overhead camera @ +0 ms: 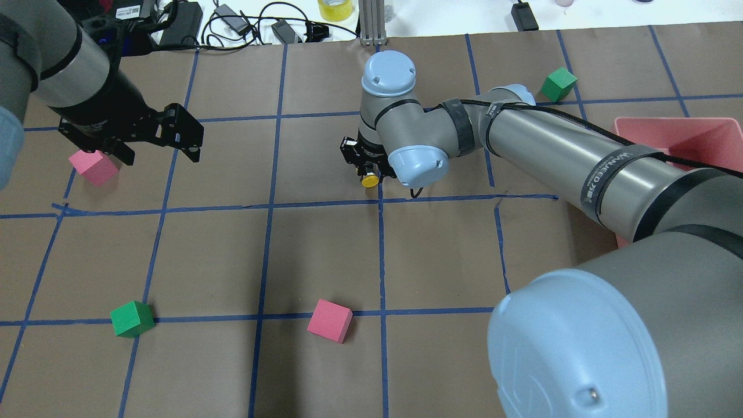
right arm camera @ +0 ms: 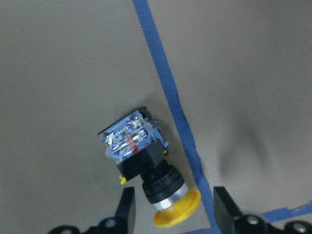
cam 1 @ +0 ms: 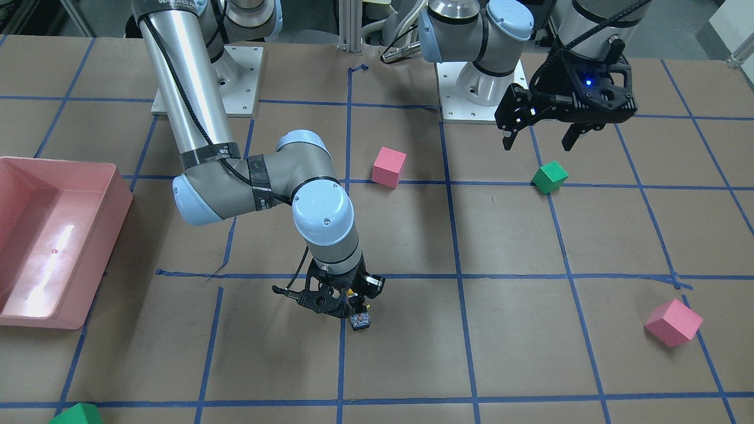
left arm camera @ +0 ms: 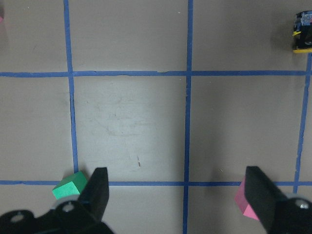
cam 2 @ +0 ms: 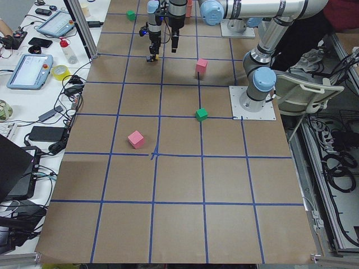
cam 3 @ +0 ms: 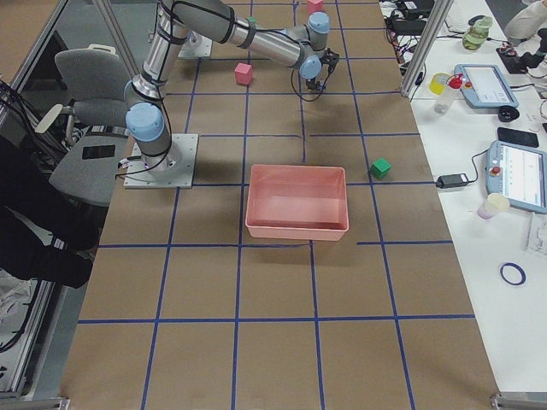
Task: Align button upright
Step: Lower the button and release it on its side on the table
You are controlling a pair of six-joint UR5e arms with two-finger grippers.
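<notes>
**Front-facing view.** The right pincer (cam 1: 352, 299) hangs close to the desk (cam 1: 412, 365), out from the robot's edge toward the operators' edge. The button (cam 1: 360, 321) lies on the desk at its fingertips, just beside a blue tape line (cam 1: 341, 365). The left pincer (cam 1: 539, 140) hovers high near the robot's edge, spread and holding nothing, above and apart from a green cube (cam 1: 549, 177). A pink bin (cam 1: 35, 188) stands farther toward the desk's end on the robot's right.

**Overhead view.** Only the button's yellow cap shows, below the right wrist. A pink cube (overhead camera: 93, 166) lies on the desk, well apart from the left pincer.

**Left wrist view.** Two spread fingers (left arm camera: 99, 187) hang over the desk. The button lies well apart from them.

**Right wrist view.** The button lies on its side, not upright. Its terminal block points away from the right pincer and its yellow cap toward it. The cap sits between that pincer's spread tips, with a gap on each side, touching neither.

**Side views.** The button is too small to judge.
</notes>
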